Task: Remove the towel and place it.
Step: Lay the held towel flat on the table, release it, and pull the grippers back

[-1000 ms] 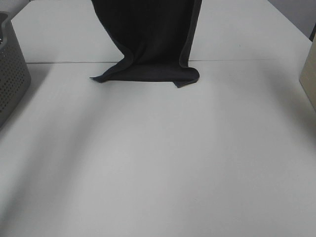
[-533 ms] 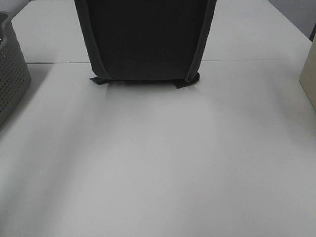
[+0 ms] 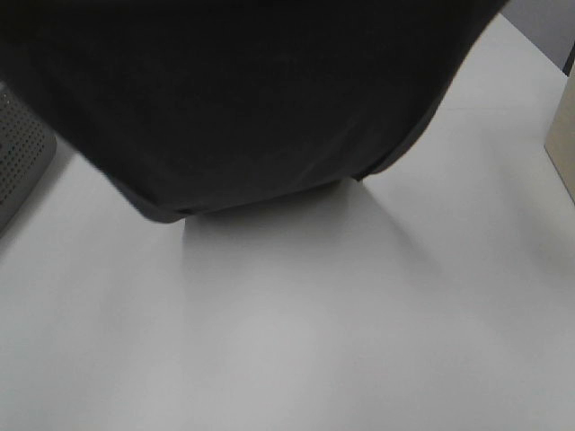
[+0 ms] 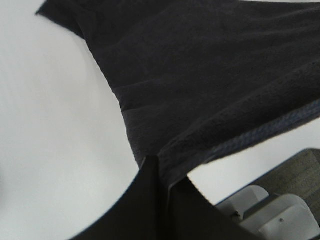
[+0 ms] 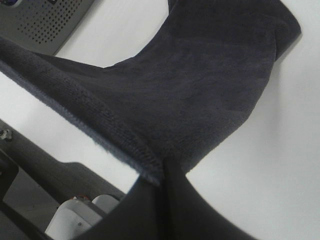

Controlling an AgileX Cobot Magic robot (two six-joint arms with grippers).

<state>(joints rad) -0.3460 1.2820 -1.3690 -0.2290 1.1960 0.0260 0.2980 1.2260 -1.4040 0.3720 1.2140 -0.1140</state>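
Observation:
The dark navy-charcoal towel (image 3: 252, 99) hangs stretched wide across the top of the exterior high view, close to the camera, its lower edge bulging over the white table (image 3: 314, 341). Both grippers are out of that view. In the left wrist view my left gripper (image 4: 162, 172) is shut on the towel's (image 4: 200, 80) hemmed edge. In the right wrist view my right gripper (image 5: 162, 172) is shut on another part of the towel's (image 5: 200, 85) hemmed edge. The towel spans between the two grippers. No white tag shows.
A grey perforated basket (image 3: 22, 153) stands at the table's left edge, partly hidden by the towel; it also shows in the right wrist view (image 5: 50, 20). A beige box (image 3: 561, 135) sits at the right edge.
The towel has been swung toward the camera; its folded bottom end still lies on the table, and it now fills the upper half of the view.

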